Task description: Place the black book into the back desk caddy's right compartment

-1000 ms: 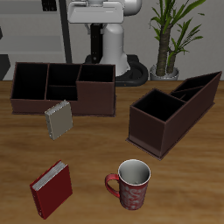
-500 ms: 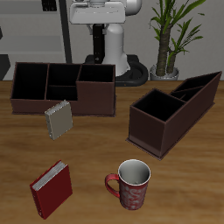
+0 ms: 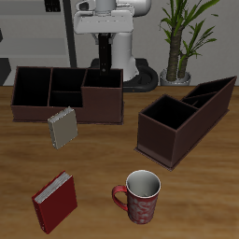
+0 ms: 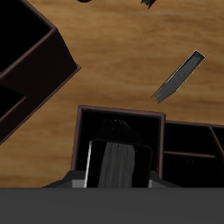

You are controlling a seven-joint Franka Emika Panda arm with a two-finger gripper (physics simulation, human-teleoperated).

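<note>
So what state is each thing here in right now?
black book: upright under the gripper, over the right compartment
gripper: holding the black book
grey-tan book: standing, tilted
red book: standing, closed
mug: upright, empty
back desk caddy: upright

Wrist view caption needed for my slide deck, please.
Gripper holds the thin black book above the large end compartment of the long dark brown desk caddy.
</note>
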